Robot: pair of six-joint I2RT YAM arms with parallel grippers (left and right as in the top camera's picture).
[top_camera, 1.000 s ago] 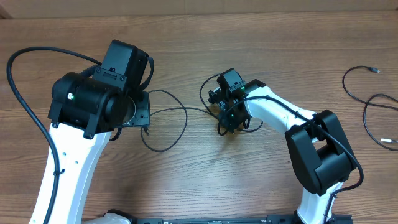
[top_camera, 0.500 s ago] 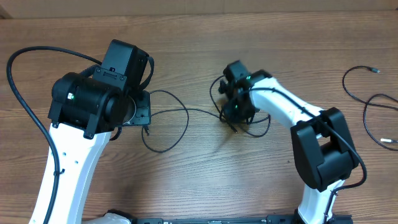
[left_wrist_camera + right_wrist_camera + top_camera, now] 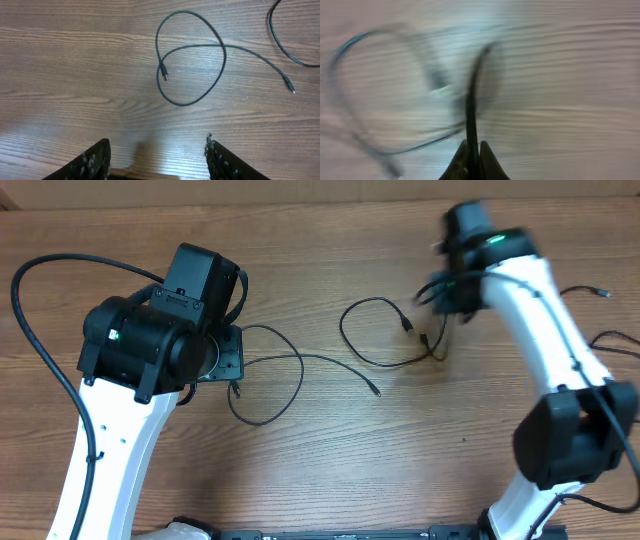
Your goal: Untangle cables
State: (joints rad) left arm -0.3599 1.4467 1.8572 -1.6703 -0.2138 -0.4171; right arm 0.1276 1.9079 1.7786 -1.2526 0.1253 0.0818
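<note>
Okay, the right gripper (image 3: 471,151) is pinched shut on a thin black cord (image 3: 342,328). In the right wrist view the strand runs straight up out of the closed fingertips. That view is badly blurred, so the grip depth is unclear. Overhead, this cord sags from the gripper, up near the far edge, into a loose open curve on the pale wooden table (image 3: 300,260), with its small plug (image 3: 408,326) lying inside the curve.

The left gripper (image 3: 157,162) is spread wide and holds nothing. It hovers just short of the second thin black cord (image 3: 186,12), which lies in one flat loop that crosses itself twice. Its tail plug (image 3: 292,91) is near the held cord's curve but not touching it.

Risks:
- The dangling plug could hook the held cord's own curve and cinch into a knot if that cord is pulled taut.
- The thin cord could slip out of the pinch.
- Carrying the cord further right could drop it onto the spare black cords (image 3: 586,365) at the right edge and tangle it again.

Room: there is open wood in front of centre and along the near side, and that looks the safest place to lay the cord out. The far edge is close to the right gripper, and the right side is crowded.
</note>
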